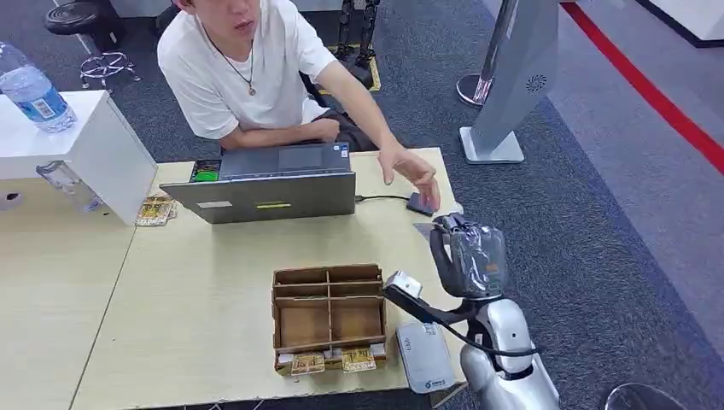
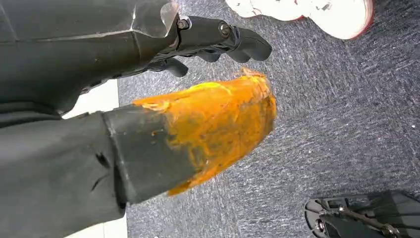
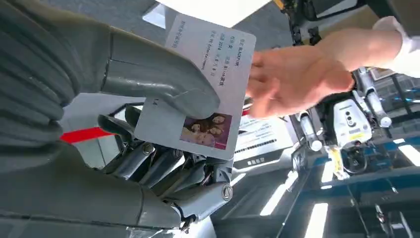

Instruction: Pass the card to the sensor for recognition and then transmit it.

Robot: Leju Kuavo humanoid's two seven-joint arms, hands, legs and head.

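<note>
The right hand (image 3: 163, 148) holds a pale lilac plastic card (image 3: 200, 89) with rows of small print and a small photo in one corner, the thick grey thumb pressed on the card's face and the darker fingers (image 3: 163, 166) curled behind it. In the head view this right hand (image 1: 472, 254), wrapped in clear film, is raised above the right edge of the light wooden tabletop (image 1: 196, 307). A person's bare hand (image 3: 292, 74) reaches toward the card's far edge, very close to it; whether it touches cannot be told. That person, in a white T-shirt (image 1: 243, 73), sits behind an open grey laptop (image 1: 271, 184) and stretches an arm out toward the card in the right hand. In front of the robot stands a brown cardboard divider box (image 1: 329, 316) with small printed cards in its near compartments, and just beside it lies a flat grey rectangular sensor pad (image 1: 424, 356). The left hand (image 2: 198, 114), its thumb coated in orange, hangs over grey carpet floor (image 2: 346, 114) holding nothing, fingers slightly apart.
</note>
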